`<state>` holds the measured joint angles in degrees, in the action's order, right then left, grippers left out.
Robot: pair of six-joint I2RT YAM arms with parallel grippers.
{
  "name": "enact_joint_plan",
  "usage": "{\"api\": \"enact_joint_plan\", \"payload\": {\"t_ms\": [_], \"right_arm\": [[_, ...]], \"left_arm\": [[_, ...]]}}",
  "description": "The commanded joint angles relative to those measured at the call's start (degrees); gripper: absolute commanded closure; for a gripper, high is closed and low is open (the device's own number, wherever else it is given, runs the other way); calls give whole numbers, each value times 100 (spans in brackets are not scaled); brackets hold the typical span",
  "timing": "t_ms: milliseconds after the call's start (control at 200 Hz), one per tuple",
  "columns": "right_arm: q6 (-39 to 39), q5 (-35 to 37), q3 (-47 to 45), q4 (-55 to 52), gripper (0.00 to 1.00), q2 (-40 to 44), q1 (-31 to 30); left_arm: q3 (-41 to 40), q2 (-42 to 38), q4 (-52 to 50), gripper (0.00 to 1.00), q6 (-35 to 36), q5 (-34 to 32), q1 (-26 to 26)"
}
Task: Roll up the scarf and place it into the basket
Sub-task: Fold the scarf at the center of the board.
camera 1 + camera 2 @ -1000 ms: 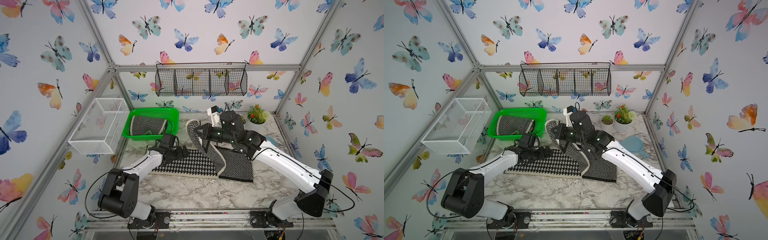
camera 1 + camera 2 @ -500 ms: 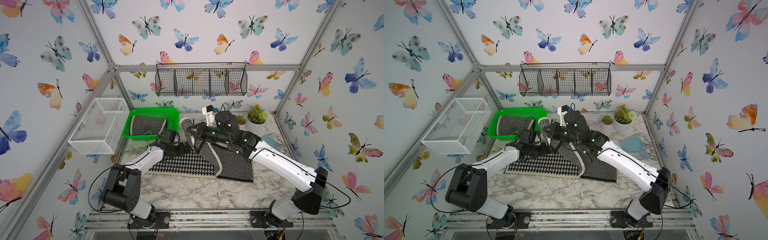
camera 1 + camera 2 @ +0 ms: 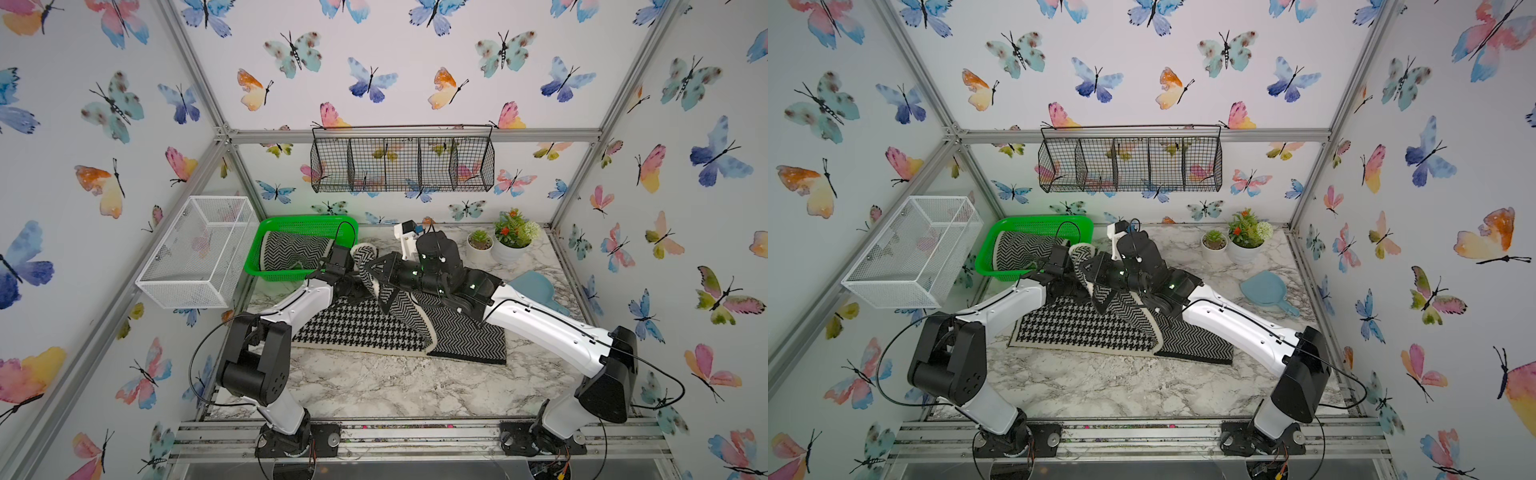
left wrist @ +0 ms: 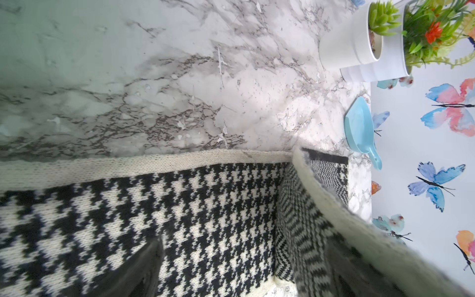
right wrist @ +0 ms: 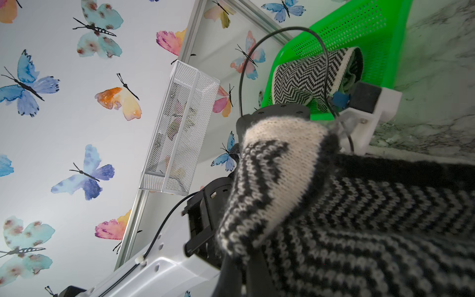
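The black-and-white knit scarf [image 3: 361, 328] [image 3: 1084, 328] lies on the marble table, houndstooth face up. My right gripper [image 3: 375, 269] [image 3: 1091, 271] [image 5: 246, 272] is shut on its end and holds it up, so a herringbone fold [image 4: 308, 205] rises off the flat part. Low over the houndstooth [image 4: 180, 205], beside that fold, my left gripper [image 3: 353, 291] [image 3: 1069, 289] [image 4: 239, 272] is open and holds nothing. The green basket [image 3: 307, 220] [image 3: 1038, 220] [image 5: 359, 28] stands at the back left with a rolled herringbone knit [image 3: 291, 251] inside.
A white wire-mesh box [image 3: 199, 249] hangs on the left wall beside the basket. A black wire rack [image 3: 401, 164] hangs on the back wall. Two potted plants [image 3: 513, 241] and a blue scoop [image 3: 536, 291] sit at the back right.
My right gripper has carried the scarf's end to the left, toward the basket. The left arm has reached farther back beside the lifted fold.
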<state>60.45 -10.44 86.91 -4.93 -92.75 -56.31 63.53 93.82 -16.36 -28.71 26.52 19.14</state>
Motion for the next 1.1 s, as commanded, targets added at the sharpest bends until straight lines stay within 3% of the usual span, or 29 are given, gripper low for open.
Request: {"api": "enact_joint_plan", "payload": {"t_ms": [0,295,511,921,1096], "right_arm": [[102,-93,-193,588,96,-141,-34],[450,-574,-250,1463,96,-711,-30],[474,-622,-346,1609,96,-795,-33],[954,-1038,-710,2685,96,-1298,-29],[1155,-1153,-724,3049,96,-1490,-29]], "left_arm": [[-83,30,27,2,-13,-203,-306],[-34,706,440,2,-79,313,-830],[-26,575,304,2,-30,-64,-974],[54,532,241,2,-65,-24,-1349],[-288,228,333,2,-153,-95,-1663]]}}
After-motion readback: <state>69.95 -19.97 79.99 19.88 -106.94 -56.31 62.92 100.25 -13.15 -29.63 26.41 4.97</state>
